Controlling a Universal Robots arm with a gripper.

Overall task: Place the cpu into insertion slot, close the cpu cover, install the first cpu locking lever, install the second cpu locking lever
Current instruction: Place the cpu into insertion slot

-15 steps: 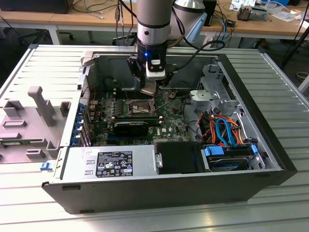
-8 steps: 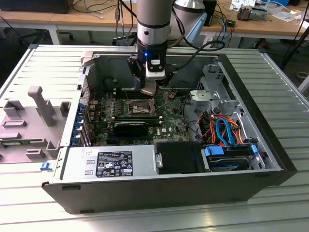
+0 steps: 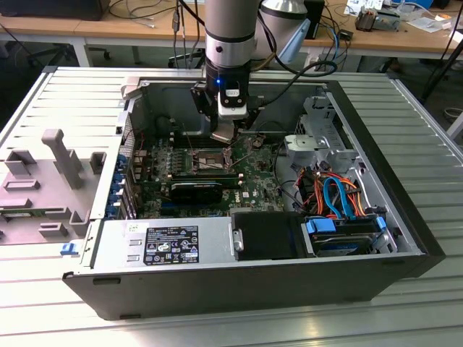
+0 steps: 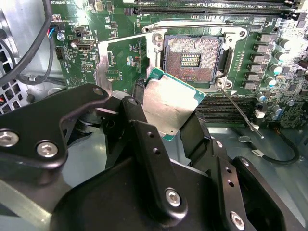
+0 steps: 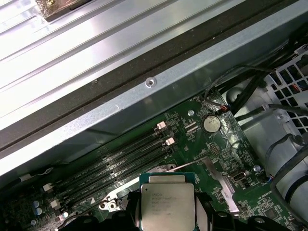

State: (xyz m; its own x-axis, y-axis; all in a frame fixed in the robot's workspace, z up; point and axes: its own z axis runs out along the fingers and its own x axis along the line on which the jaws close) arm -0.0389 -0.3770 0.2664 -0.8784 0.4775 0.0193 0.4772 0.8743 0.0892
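We are finding the gripper [image 4: 166, 115] closed on the cpu [image 4: 169, 103], with its two black fingers [image 4: 139, 130] pressing on opposite edges of the chip and leaving the metal top uncovered. In the second wrist view the chip is hanging tilted just short of the insertion slot [image 4: 192, 57], over the board and not yet touching the socket. We are judging the edge grip to be deliberate, since it is leaving the underside free to settle flat onto the contact field.

The cpu cover [image 4: 103, 65] is standing swung open beside the socket, so the dark centre is lying exposed. One thin locking lever [image 4: 239, 109] is angling out, released, from the socket's corner. In the first wrist view the cpu [image 5: 166, 206] is sitting face-up in the grip, with the memory slots [image 5: 127, 156] beyond it.

In the exterior view the gripper [image 3: 226, 134] is hanging inside the open computer case [image 3: 217, 289], over the socket area of the green circuit board [image 3: 257, 184]. We are rating the placing step as under way, with the cover and levers not yet closed.
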